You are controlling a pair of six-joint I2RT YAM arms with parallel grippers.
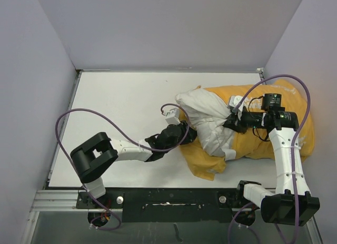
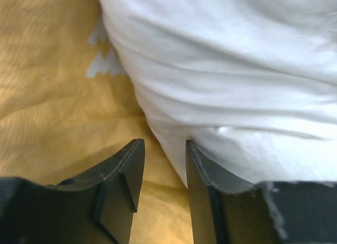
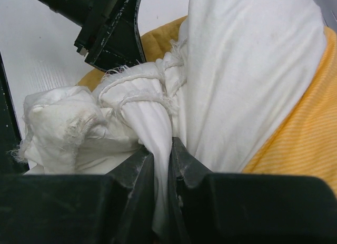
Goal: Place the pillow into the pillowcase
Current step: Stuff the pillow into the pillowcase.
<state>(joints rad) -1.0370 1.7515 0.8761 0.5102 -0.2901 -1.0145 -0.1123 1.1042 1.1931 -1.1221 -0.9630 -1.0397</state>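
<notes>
Insertion was judged underway: the pillow [image 1: 206,123], lying across the yellow pillowcase [image 1: 266,146], was pinched by the closed right gripper [image 3: 160,159]. The left gripper [image 2: 164,145] was held parted and empty; the case's opening edge would need grasping next.

Pale grey walls [image 1: 168,28] enclose an evenly lit white table [image 1: 121,97] on three sides.
</notes>
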